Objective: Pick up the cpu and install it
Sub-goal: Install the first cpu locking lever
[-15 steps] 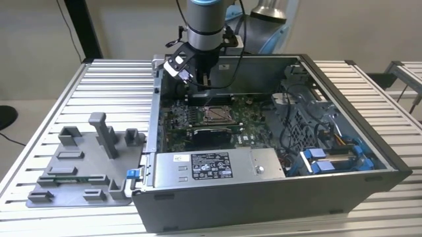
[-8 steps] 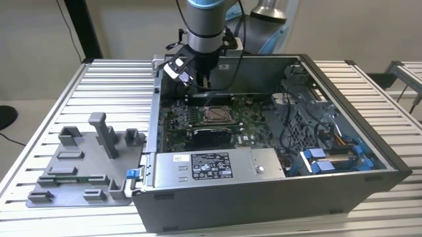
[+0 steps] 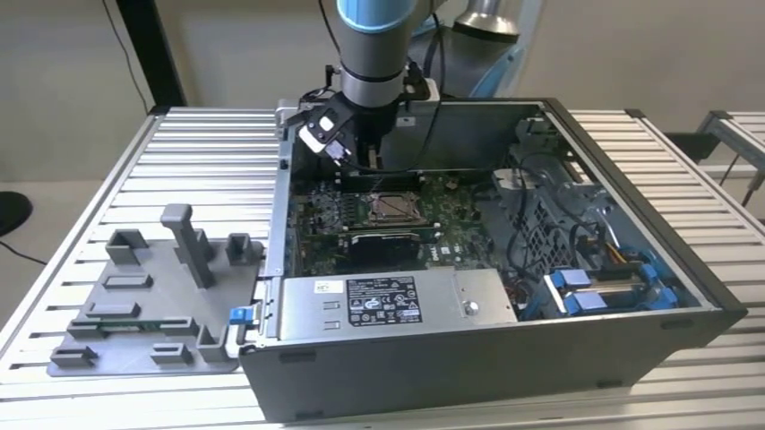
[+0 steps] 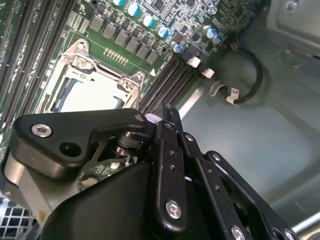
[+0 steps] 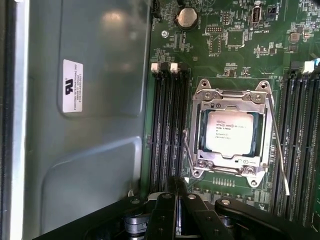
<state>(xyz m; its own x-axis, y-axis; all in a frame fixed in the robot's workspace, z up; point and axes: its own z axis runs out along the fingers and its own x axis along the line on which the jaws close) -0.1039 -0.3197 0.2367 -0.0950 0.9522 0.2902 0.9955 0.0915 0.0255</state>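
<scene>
The jaws of the gripper (image 5: 176,186) are sitting pressed together with nothing between them, hanging just above the board (image 5: 235,55) beside the memory slots (image 5: 167,125). Beyond the tips, the cpu (image 5: 232,132) is lying seated in its socket (image 5: 231,134), framed by the metal bracket. The thin latch lever (image 5: 278,145) is standing loose beside it; a careless sweep could snag it or nudge the chip askew.

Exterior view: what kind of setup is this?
Likely a robotics lab bench for PC assembly: an open grey desktop computer case lies on a ribbed aluminium table, a grey plastic parts tray beside it, and a silvery square cpu sits in the motherboard socket.
</scene>
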